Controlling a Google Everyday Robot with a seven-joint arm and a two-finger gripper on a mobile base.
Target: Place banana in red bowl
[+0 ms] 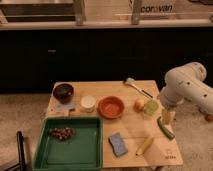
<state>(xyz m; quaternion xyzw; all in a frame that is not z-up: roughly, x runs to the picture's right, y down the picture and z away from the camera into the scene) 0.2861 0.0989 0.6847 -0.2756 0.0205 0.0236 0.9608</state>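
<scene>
Lying on the wooden surface (pixel 131 126), the banana (pixel 145 146) rests below and to the right of the red bowl (pixel 111 107), well apart from it and close to the near edge, its length set on a slant; the red bowl stands upright near the middle of the surface; just left of the red bowl stands a small white cup (pixel 88 103), and further left a dark bowl (pixel 63 92) with a pale blue scrap (pixel 65 106) in front of it; just right of the red bowl lies a round orange-brown item (pixel 139 104), perhaps an onion or a fruit, and beside that a yellow-green sponge (pixel 151 107); behind the red bowl and to the right lies a long-handled brush (pixel 137 87); below the red bowl lies a blue sponge (pixel 118 144), just left of the banana; below and left of the red bowl sits a green tray (pixel 80 150) holding a small reddish cluster (pixel 62 133); the white arm (pixel 187 85) reaches in from the right, and the tool (pixel 166 116) hangs to the right of the red bowl, past the yellow-green sponge and just above a green cucumber (pixel 165 128); whether the tool is wide or narrow I cannot tell; it is apart from the banana.
</scene>
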